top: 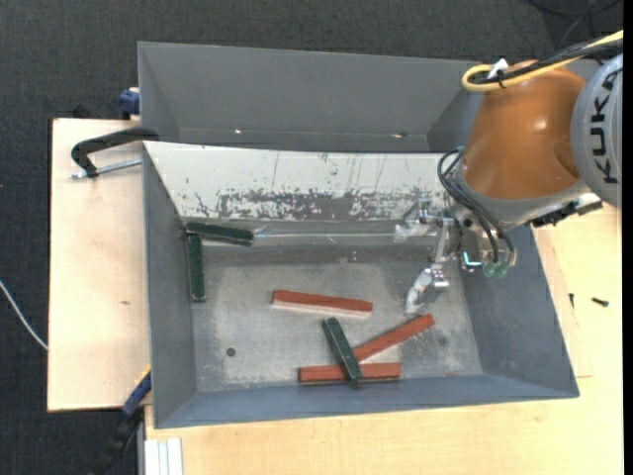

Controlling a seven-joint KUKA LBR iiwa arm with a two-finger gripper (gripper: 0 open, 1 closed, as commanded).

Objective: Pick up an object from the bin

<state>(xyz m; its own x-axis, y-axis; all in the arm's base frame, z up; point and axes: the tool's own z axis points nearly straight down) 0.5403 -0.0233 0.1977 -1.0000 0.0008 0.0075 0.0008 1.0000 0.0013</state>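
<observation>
The grey bin point(164, 285) holds a handful of flat bars scattered on its floor. The arm comes in from 3 o'clock, and its rounded orange cover point(519, 137) hangs over the bin's corner at about 2 o'clock. Below the cover, the gripper point(427, 290) reaches down toward the floor at roughly 3 o'clock. Whether the claw is open or closed cannot be told, and nothing can be seen held in it. The nearest thing is the slanted red bar point(396, 337), whose upper end lies just beside the gripper's tip, at 6 o'clock from it. The bar runs down toward 8 o'clock until its lower end meets the short green bar point(339, 347). That green bar lies tilted across the flat red bar point(321, 373), which rests along the floor's near edge at 6 o'clock. Near the middle of the floor lies the pale-edged red bar point(321, 303), almost level, apart from the other bars and at about 9 o'clock from the gripper. Well away, in the corner at 10 o'clock, two more green bars form an angle: the level green bar point(220, 233) against the back wall and the upright green bar point(197, 270) by the left wall.
</observation>
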